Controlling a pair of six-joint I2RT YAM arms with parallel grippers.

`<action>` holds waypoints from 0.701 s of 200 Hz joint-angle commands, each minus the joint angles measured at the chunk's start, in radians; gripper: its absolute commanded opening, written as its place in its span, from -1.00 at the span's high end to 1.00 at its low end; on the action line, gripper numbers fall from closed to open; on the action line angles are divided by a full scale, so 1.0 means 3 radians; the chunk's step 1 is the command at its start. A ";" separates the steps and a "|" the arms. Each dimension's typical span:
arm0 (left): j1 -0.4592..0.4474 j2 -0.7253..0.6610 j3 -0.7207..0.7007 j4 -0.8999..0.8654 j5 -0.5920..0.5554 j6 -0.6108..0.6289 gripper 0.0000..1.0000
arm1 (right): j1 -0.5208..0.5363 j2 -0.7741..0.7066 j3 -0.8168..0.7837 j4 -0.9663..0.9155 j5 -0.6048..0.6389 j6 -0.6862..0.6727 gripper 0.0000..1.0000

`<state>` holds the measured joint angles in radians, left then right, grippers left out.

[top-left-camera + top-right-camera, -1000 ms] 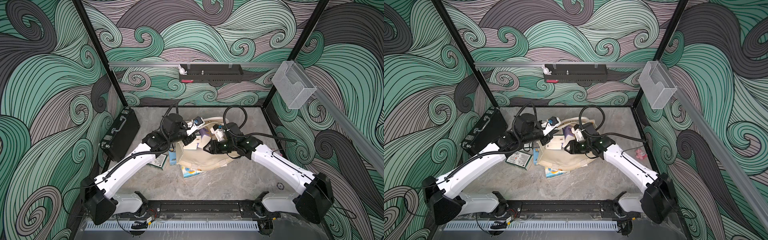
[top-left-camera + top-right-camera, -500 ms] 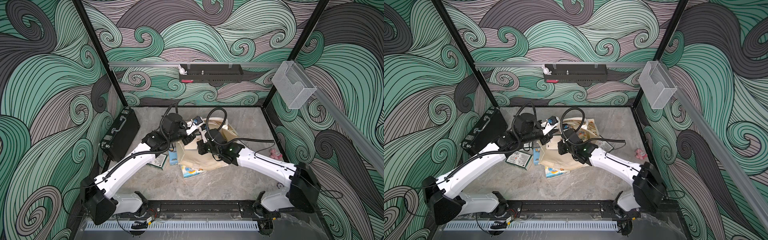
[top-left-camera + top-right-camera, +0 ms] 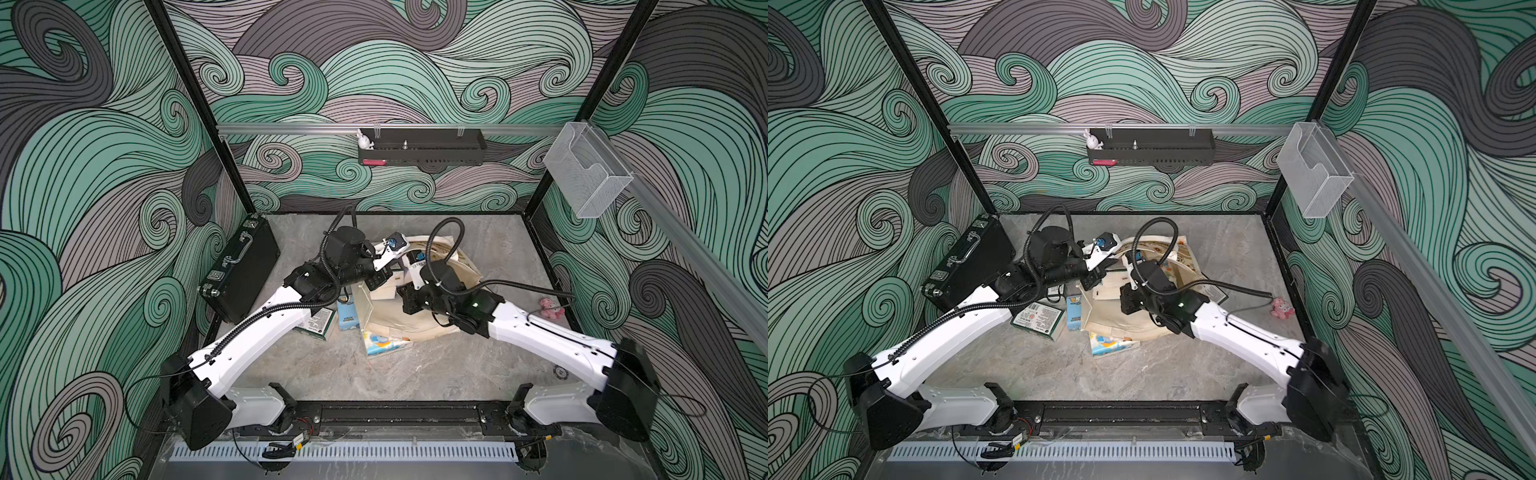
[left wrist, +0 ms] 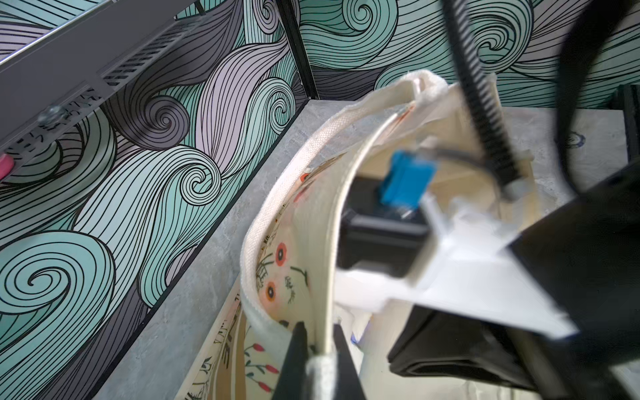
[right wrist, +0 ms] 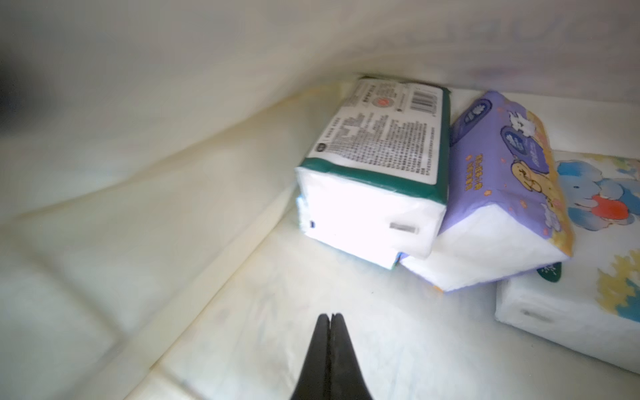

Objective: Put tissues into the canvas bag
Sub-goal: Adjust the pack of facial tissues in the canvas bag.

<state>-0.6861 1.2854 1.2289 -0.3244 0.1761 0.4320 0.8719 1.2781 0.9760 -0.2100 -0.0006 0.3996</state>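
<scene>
CHANGE: right gripper (image 5: 330,320) has swung inside the canvas bag (image 3: 409,324), jaws now pressed together on nothing | LEFT: left gripper (image 4: 318,337) still pinches the bag's rim | TISSUES: four tissues (image 5: 381,138) inside the bag, loose packs (image 3: 347,313) just beside it | NEXT: probably fetch another

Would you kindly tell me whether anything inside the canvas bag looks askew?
Yes: the purple pack lies tilted, one edge propped on the elephant-print pack, leaning against the green pack. Nothing looks torn or spilled.
</scene>
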 commanded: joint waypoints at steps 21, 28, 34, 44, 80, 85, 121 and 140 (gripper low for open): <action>-0.0047 -0.0017 0.0197 -0.0032 0.0107 -0.0070 1.00 | -0.0009 -0.0007 -0.0426 -0.0450 -0.0134 -0.0303 1.00; -0.0050 -0.0023 0.0199 -0.0029 0.0114 -0.0070 1.00 | -0.0014 0.0043 -0.0469 -0.0411 -0.0072 -0.0465 1.00; -0.0050 -0.0026 0.0204 -0.0031 0.0120 -0.0075 1.00 | -0.0012 0.0081 -0.0497 -0.0350 0.0033 -0.0604 1.00; -0.0050 -0.0035 0.0196 -0.0033 0.0119 -0.0075 1.00 | -0.0012 0.0143 -0.0500 -0.0259 0.0321 -0.0734 1.00; -0.0050 -0.0055 0.0191 -0.0031 0.0131 -0.0074 1.00 | -0.0012 0.0244 -0.0647 0.0681 0.0905 -0.1453 1.00; -0.0053 -0.0061 0.0193 -0.0032 0.0129 -0.0072 1.00 | -0.0012 0.0256 -0.0664 0.0821 0.1004 -0.1508 1.00; -0.0059 -0.0084 0.0186 -0.0025 0.0154 -0.0074 1.00 | -0.0129 0.0569 -0.0403 0.1048 0.1720 -0.1582 1.00; -0.0059 -0.0092 0.0183 -0.0019 0.0155 -0.0068 1.00 | -0.0195 0.0907 -0.0135 0.0927 0.2009 -0.1702 1.00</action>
<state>-0.6907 1.2854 1.2304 -0.3443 0.1802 0.4252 0.8417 1.4528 0.8494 0.0364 0.4126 -0.0387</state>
